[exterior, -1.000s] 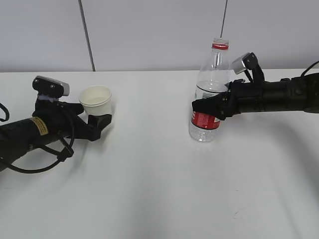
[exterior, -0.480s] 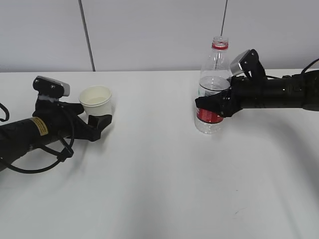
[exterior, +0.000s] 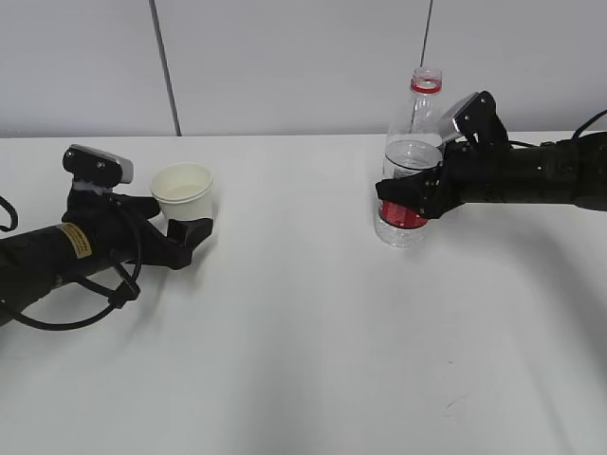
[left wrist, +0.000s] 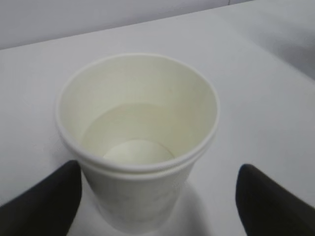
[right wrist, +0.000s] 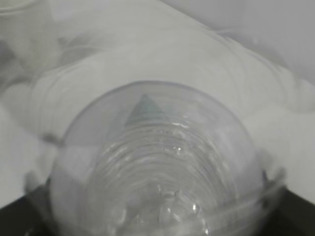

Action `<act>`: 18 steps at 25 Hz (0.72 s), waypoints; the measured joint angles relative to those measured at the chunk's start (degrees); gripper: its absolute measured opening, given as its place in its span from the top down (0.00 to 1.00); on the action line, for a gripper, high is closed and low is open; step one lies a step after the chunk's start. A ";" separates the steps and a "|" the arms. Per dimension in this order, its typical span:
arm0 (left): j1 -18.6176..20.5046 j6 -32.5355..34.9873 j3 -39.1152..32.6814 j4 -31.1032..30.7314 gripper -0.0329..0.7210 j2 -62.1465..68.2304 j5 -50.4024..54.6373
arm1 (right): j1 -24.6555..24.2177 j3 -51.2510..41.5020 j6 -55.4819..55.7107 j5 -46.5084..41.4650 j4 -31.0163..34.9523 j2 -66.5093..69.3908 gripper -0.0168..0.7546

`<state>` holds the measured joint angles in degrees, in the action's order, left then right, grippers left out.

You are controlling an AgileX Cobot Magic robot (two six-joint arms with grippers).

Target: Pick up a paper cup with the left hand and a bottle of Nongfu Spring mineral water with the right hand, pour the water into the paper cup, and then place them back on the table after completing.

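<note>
Exterior view: bottle [exterior: 410, 161] has been slid farther back on the white table [exterior: 303, 360] since the earlier frame, clamped at its red label by the right hand [exterior: 410, 201]. Paper cup [exterior: 183, 192] is unmoved at far left, bracketed by the spread jaws of the left hand [exterior: 190, 230], contact not discernible. Grey panelled wall [exterior: 285, 66] is seen behind.
</note>
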<state>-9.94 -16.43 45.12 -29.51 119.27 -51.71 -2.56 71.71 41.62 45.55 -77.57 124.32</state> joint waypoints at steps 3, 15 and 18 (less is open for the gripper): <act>0.00 0.00 0.00 -0.01 0.19 0.00 0.05 | 0.00 0.04 0.24 -0.26 0.09 0.00 0.29; 0.00 0.00 0.00 -0.17 0.19 0.00 0.10 | 0.00 0.04 4.38 -5.49 -7.07 -0.82 0.13; 0.00 0.00 0.00 -0.17 0.19 0.00 0.15 | 0.00 0.04 7.83 -6.26 -11.05 -2.28 0.13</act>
<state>-9.94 -16.43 45.12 -29.68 119.27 -51.55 -2.56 71.75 49.45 39.30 -88.61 122.04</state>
